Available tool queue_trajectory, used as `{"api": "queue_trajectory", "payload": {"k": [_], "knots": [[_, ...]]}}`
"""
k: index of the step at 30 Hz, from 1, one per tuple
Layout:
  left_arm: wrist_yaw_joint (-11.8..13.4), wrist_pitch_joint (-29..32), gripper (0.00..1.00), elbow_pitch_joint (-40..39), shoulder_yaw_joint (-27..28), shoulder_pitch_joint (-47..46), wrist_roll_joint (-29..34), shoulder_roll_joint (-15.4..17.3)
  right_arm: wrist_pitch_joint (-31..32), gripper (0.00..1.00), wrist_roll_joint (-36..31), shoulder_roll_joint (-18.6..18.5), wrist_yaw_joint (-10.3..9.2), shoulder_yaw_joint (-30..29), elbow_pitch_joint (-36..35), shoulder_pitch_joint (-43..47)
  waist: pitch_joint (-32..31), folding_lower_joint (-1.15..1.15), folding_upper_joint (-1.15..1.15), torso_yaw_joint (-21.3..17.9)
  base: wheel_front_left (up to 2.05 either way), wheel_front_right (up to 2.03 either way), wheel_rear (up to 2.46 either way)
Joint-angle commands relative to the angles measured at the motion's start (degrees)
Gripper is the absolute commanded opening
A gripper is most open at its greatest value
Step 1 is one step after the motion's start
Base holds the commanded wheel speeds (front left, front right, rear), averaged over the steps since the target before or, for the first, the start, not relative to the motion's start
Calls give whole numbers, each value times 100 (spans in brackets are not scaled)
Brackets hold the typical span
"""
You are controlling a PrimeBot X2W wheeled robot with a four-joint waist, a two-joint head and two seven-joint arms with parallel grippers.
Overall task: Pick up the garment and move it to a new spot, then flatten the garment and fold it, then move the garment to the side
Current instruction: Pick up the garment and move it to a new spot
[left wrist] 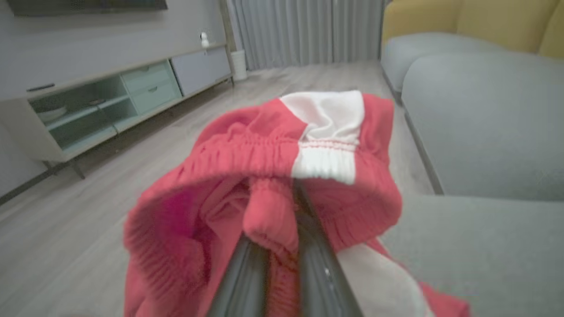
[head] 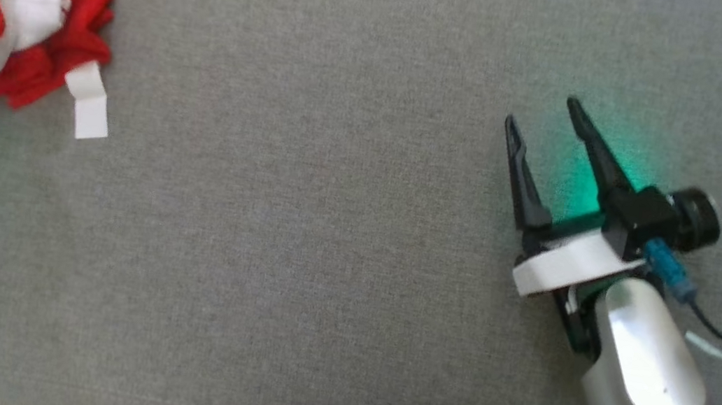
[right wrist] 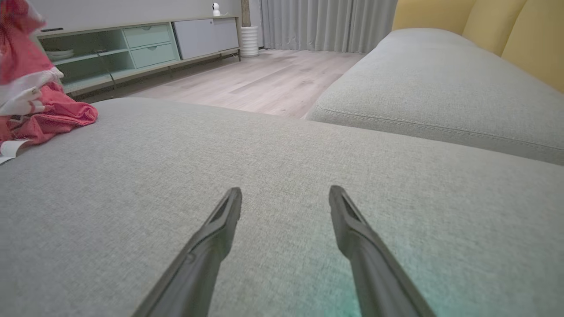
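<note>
Left gripper [left wrist: 284, 251], seen from its own wrist camera, has its two dark fingers drawn close together on a fold of the red garment [left wrist: 246, 154]. The cloth drapes over the fingertips and hides them. An elastic waistband, red with a white panel, runs across that view above the fingers. The rest is bunched, so no clear long axis can be told.

From the head camera the garment [head: 37, 44] is a crumpled red and white heap at the far upper left of the grey sofa cushion [head: 324, 261], partly blurred. A white label [head: 88, 104] trails from its near edge onto the cushion.

The right gripper [head: 542, 113] rests well apart at the right, fingers spread wide and holding nothing, with a green glow on the fabric beside it. Its wrist camera shows the spread fingers [right wrist: 229, 220] pointing over bare cushion, the garment [right wrist: 48, 114] far off to one side.

The left arm is plainly the nearer one and already has the grip. Only bare grey fabric lies between the heap and the right gripper, so a carry toward the middle looks unobstructed.

Beyond the cushion are a second seat cushion [right wrist: 432, 88], a wooden floor [right wrist: 264, 83] and a low cabinet [right wrist: 132, 44]
</note>
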Motion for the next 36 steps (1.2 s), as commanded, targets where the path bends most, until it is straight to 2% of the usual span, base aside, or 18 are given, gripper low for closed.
{"api": "queue_trajectory", "payload": {"k": [1, 6, 9, 12, 13, 14, 15, 16, 23, 29, 30, 31, 36], "knots": [[33, -67, 0, -376, 163, -171, 88, 390, -29, 100, 68, 129, 37, 75, -138, 133, -194, 0, 0, 18, 0, 0, 0], [-22, -69, 0, -1290, 222, -35, 344, 180, -29, 100, 160, 176, 37, -25, -159, 279, -552, 0, 0, -99, 0, 0, 0], [-88, -70, 0, -1712, 221, 75, 410, -55, -29, 100, 210, 195, 37, -57, -178, 348, -744, 0, 0, -246, 0, 0, 0], [-136, -70, 0, -2074, 140, 247, 453, -421, -29, 100, 256, 207, 37, -41, -208, 416, -920, 0, 0, -439, 0, 0, 0], [-161, -70, 0, -2270, 19, 410, 487, -715, -29, 100, 288, 212, 37, -34, -237, 463, -1019, 0, 0, -586, 0, 0, 0], [-172, -70, 0, -2353, -39, 501, 492, -866, -29, 100, 311, 214, 37, -13, -248, 482, -1072, 0, 0, -679, 0, 0, 0], [-182, -70, 0, -2418, -105, 591, 489, -1030, -29, 100, 356, 215, 37, -4, -266, 508, -1108, 0, 0, -752, 0, 0, 0], [-182, -70, 0, -2418, -105, 591, 489, -1030, -29, 100, 356, 215, 37, -4, -266, 508, -1108, 0, 0, -752, 0, 0, 0], [-227, -71, 0, -2442, -635, 1199, 537, -2016, -29, 100, 589, 217, 37, 156, -364, 611, -1260, 0, 0, -1354, 0, 0, 0], [-240, -71, 0, -2389, -1019, 1745, 620, -2417, -29, 100, 654, 217, 37, 223, -392, 679, -1288, 0, 0, -1617, 0, 0, 0], [-241, -71, 32, -2420, -1027, 1855, 678, -2438, -29, 100, 655, 217, 37, 229, -390, 693, -1304, 0, 0, -1632, 0, 0, 0], [-241, -71, 100, -2375, -1044, 1992, 725, -2453, -29, 100, 654, 217, 37, 226, -385, 713, -1326, 0, 0, -1637, 0, 0, 0], [-197, -71, 100, -2286, -768, 2603, 995, -2455, -29, 100, 617, 218, 37, 123, -340, 809, -1495, 0, 0, -1530, 0, 0, 0]]}}
